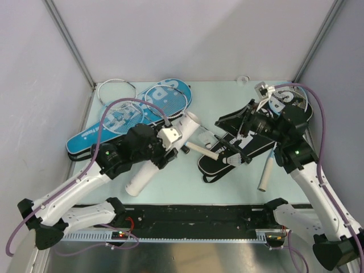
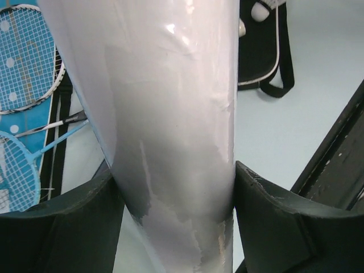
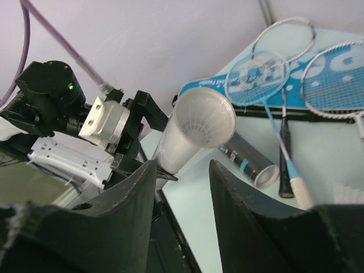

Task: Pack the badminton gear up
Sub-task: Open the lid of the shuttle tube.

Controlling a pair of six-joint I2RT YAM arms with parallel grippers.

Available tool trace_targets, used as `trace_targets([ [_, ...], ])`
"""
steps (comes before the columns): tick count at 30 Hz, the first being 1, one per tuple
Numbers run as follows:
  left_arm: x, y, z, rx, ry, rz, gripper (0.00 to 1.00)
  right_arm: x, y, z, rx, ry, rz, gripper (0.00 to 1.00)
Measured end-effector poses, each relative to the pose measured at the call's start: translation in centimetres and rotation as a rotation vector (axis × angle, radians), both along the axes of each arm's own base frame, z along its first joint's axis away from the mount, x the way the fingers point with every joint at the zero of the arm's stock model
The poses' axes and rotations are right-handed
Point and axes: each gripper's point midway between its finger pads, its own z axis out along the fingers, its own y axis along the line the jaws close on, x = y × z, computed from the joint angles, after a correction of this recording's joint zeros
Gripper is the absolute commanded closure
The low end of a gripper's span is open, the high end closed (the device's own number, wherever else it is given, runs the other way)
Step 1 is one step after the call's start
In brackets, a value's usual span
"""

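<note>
1. A white shuttle tube slants over the middle of the table, clamped at mid-length in the left tool. Its open mouth faces the right tool, near it but not touching.
2. Bare table lies in front of the tube. A blue cover and rackets crowd the far left. A black cover carrying a shuttlecock sits to the right.
3. The right tool's fingers stand apart, with nothing between them.
</note>
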Motion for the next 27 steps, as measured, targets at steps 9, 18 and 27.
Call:
trace_targets([
  [9,-0.8,0.0,-0.8,0.123,-0.084,-0.057,0.50,0.7,2.6,-2.7,-0.015,0.126,0.132,0.56],
  [18,-1.1,-0.1,-0.9,0.143,-0.098,-0.077,0.50,0.5,4.7,-3.2,-0.029,0.142,0.224,0.57],
  [27,-1.3,0.3,-1.1,0.157,-0.093,-0.071,0.51,0.5,6.4,-4.3,-0.046,0.169,0.285,0.62],
])
